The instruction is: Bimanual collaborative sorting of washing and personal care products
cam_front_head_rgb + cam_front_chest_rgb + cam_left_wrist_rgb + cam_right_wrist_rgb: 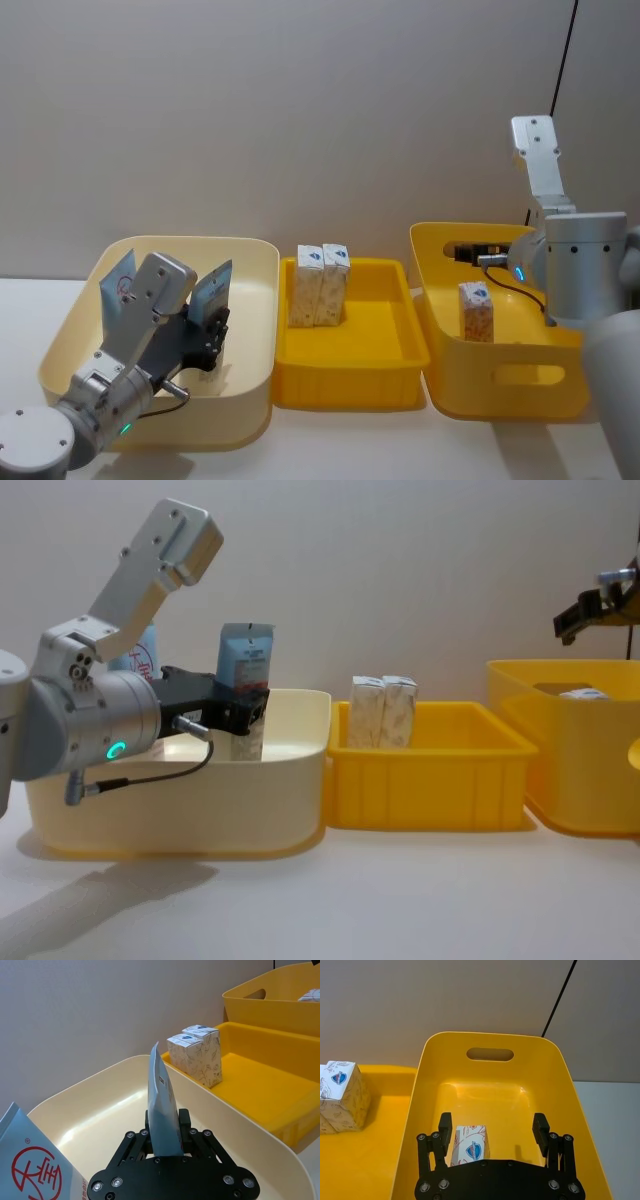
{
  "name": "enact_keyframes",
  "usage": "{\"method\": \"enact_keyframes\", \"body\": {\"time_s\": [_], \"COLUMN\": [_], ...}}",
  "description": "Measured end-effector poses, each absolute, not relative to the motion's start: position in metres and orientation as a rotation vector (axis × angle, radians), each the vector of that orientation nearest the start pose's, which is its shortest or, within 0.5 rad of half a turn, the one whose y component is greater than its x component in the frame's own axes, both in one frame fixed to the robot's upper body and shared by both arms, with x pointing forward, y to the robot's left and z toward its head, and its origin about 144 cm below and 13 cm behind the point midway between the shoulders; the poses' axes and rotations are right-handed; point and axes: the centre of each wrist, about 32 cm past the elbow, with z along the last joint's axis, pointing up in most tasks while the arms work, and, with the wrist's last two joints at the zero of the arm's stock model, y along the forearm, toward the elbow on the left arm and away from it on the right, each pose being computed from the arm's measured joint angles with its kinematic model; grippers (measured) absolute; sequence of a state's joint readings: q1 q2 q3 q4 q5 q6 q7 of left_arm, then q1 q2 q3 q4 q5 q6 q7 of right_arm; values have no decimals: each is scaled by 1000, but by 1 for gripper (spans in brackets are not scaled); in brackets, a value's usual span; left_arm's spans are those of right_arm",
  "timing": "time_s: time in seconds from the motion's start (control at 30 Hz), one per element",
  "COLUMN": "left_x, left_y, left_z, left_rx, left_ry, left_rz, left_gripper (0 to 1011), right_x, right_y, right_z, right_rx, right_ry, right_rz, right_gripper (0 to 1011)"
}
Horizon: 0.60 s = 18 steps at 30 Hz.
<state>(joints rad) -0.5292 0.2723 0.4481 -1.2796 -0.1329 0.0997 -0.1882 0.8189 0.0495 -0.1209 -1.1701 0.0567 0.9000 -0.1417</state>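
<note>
Squeeze tubes: two, both inside the cream bin (262,340) on the robot's left. Back tube (118,285) leaning in the far corner, held tube (212,288) nearer the tray side.
Left gripper (166,1127): down inside the cream bin, jaws pinching the held tube a bit below its middle. Tube poking up edge-on, crimped end on top. Can't tell if its bottom touches the bin floor.
Cartons: pair of cartons (322,288) standing side by side and touching, at the back left of the yellow tray (385,340) in the middle. Lone carton (476,310) standing in the deep yellow bin (460,385) on the right.
Right gripper (492,1125): hovering above the deep yellow bin, jaws spread wide, gripping nothing. Lone carton below, closer to one finger than the other.
Counter (350,440): carrying all three containers in a row.
Done so far (just a guess): looks well along, everything visible already sitting in some container, both tubes together.
Left to do (guess again): releasing or relocating the held tube, no telling which from here. Probably also grabbing the lone carton to join the pair, assuming the tray is the carton spot.
</note>
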Motion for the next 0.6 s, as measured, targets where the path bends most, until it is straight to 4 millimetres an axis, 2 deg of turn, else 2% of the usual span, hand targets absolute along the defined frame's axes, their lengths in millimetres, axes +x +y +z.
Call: {"method": "enact_keyframes", "body": {"time_s": [0.6], "left_x": [583], "left_y": [202], "left_z": [1226], "left_rx": [213], "left_ry": [-247], "left_rz": [1075], "left_gripper": [266], "right_x": [644], "right_y": [-212], "right_z": [1360], "right_rx": [-476], "right_ry": [286], "right_rz": [-1623], "right_gripper": [1001]}}
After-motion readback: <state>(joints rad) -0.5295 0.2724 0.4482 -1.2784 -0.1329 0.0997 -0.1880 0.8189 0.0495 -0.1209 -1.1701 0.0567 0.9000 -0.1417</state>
